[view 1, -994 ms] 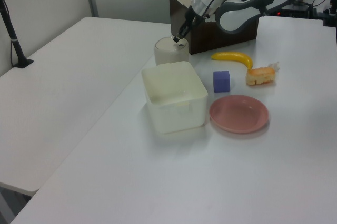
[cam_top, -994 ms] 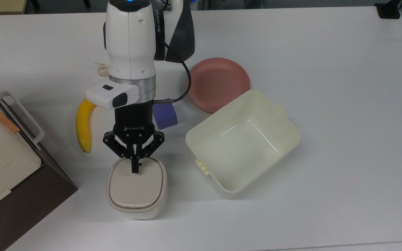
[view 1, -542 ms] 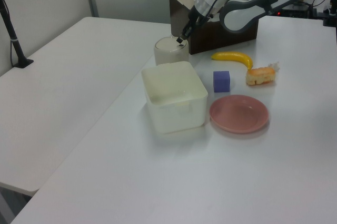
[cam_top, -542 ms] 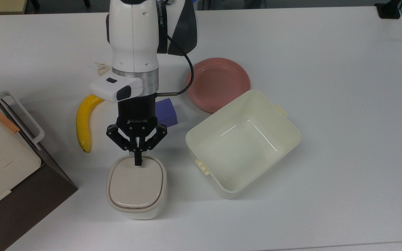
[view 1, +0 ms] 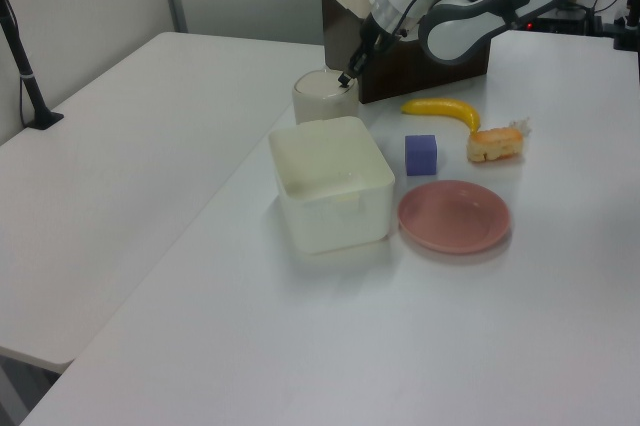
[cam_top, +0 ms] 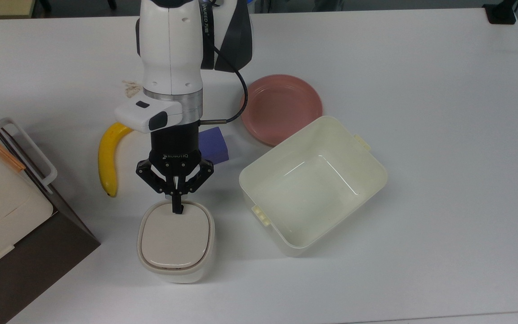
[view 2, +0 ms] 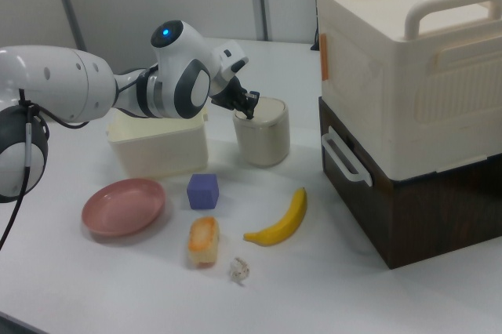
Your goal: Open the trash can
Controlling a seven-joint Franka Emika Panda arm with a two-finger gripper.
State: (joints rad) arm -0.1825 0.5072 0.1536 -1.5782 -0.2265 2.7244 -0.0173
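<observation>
The gripper [cam_top: 177, 209] is pinched closed, tip right at the rear rim of the bin [cam_top: 176, 241]; the bin sits beside the tub [cam_top: 367, 180], lid down; next looks like pressing the button.

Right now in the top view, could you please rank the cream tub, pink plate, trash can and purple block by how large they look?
1. cream tub
2. pink plate and trash can: look alike, so unranked
3. purple block, partly hidden by the arm
</observation>
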